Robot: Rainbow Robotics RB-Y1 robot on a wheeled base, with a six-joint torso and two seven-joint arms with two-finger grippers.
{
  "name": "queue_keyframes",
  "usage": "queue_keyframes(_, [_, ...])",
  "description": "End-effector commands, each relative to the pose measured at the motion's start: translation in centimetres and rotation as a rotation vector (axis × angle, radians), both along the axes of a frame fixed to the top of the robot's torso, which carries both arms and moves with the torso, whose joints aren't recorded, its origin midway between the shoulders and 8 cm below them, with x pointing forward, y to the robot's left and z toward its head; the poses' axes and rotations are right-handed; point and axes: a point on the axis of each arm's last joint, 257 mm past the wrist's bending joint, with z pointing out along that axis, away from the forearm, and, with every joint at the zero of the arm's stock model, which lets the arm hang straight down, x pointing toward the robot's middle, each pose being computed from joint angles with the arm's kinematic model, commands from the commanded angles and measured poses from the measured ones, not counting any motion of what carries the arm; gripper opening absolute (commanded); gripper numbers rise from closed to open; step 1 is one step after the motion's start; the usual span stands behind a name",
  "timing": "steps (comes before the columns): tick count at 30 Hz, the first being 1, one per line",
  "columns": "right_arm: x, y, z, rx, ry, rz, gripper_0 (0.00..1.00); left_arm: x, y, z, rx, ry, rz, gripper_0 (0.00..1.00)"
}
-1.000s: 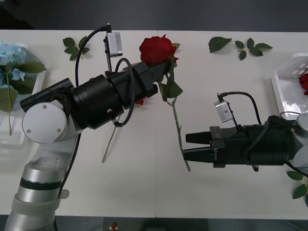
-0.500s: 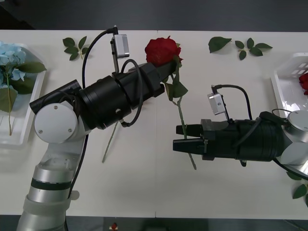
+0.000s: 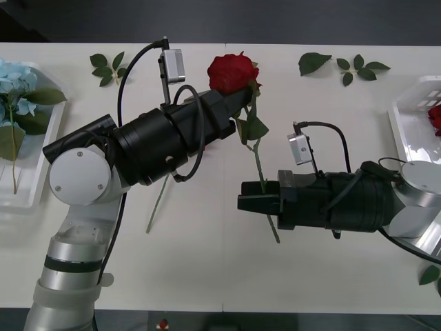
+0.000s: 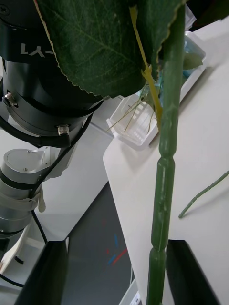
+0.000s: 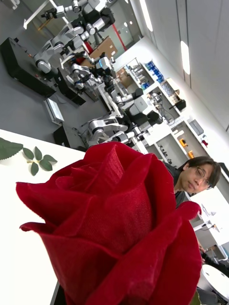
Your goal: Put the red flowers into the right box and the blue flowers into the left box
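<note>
My left gripper (image 3: 239, 101) is shut on a red flower just under its deep-red bloom (image 3: 233, 72), held above the table's far middle. The bloom (image 5: 114, 224) looms close in the left wrist view. Its green stem (image 3: 260, 172) hangs down toward me. My right gripper (image 3: 250, 196) is open, with one black finger on each side of the lower stem (image 4: 164, 190) and a gap on one side only. The right box (image 3: 412, 121) at the right edge holds a red bloom (image 3: 435, 117). The left box (image 3: 34, 189) at the left edge holds blue flowers (image 3: 14, 79).
Another thin stem (image 3: 158, 205) lies on the table, partly under my left arm. Loose green leaf sprigs lie at the back left (image 3: 107, 66), the back right (image 3: 358, 69) and the front right corner (image 3: 431, 274). The table's front middle is bare.
My right gripper has slid left until its open fingers straddle the stem. My left arm carried the rose slightly right, then held still.
</note>
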Motion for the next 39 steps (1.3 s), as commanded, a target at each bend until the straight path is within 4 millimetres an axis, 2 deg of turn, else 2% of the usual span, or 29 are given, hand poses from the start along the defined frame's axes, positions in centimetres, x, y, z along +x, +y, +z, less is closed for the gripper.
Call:
queue_keyframes(1, [0.9, 0.4, 2.2, 0.022, -0.062, -0.004, 0.0, -0.5, -1.1, 2.0, -0.007, -0.059, -0.013, 0.0])
queue_keyframes(7, [1.0, 0.5, 2.3, 0.027, -0.064, -0.008, 0.0, -0.4, -0.9, 1.9, -0.004, -0.06, -0.01, 0.0])
queue_keyframes(9, [1.0, 0.5, 2.3, 0.026, -0.064, -0.009, 0.0, -0.4, -0.7, 1.7, 0.002, -0.058, -0.009, 0.07])
queue_keyframes(13, [1.2, 0.5, 2.3, 0.026, -0.064, -0.015, 0.0, -0.6, -0.1, 1.3, 0.012, -0.054, -0.021, 0.55])
queue_keyframes(14, [1.2, 0.5, 2.3, 0.026, -0.064, -0.015, 0.0, -0.7, 0.3, 1.2, 0.013, -0.051, -0.031, 0.7])
queue_keyframes(15, [1.2, 0.5, 2.3, 0.025, -0.065, -0.015, 0.0, -0.8, 0.4, 1.1, 0.015, -0.049, -0.036, 0.75])
queue_keyframes(17, [1.3, 0.4, 2.4, 0.025, -0.068, -0.018, 0.0, -1.1, 1.3, 0.6, 0.027, -0.04, -0.053, 0.91])
queue_keyframes(20, [1.4, 0.4, 2.4, 0.026, -0.067, -0.023, 0.0, -1.9, 2.5, -0.3, 0.05, -0.021, -0.09, 1.0])
queue_keyframes(27, [2.1, -0.6, 2.0, -0.006, -0.075, -0.043, 0.0, -3.8, 6.3, -2.7, 0.149, 0.014, -0.154, 1.0])
queue_keyframes(30, [3.4, -2.9, 1.5, -0.086, -0.115, -0.071, 0.0, -4.5, 8.9, -3.7, 0.226, 0.026, -0.165, 1.0])
queue_keyframes(34, [5.4, -8.4, 0.3, -0.303, -0.225, -0.095, 0.0, -4.5, 13.4, -5.3, 0.367, 0.04, -0.149, 1.0])
queue_keyframes(36, [6.6, -12.3, 0.5, -0.422, -0.259, -0.123, 0.0, -4.0, 16.3, -6.5, 0.486, 0.042, -0.123, 1.0])
queue_keyframes(38, [7.6, -16.1, 0.7, -0.51, -0.209, -0.182, 0.0, -3.3, 18.2, -7.2, 0.57, 0.045, -0.1, 1.0])
queue_keyframes(39, [8.2, -18.7, 0.9, -0.563, -0.171, -0.233, 0.0, -2.8, 19.4, -7.7, 0.619, 0.053, -0.089, 1.0])
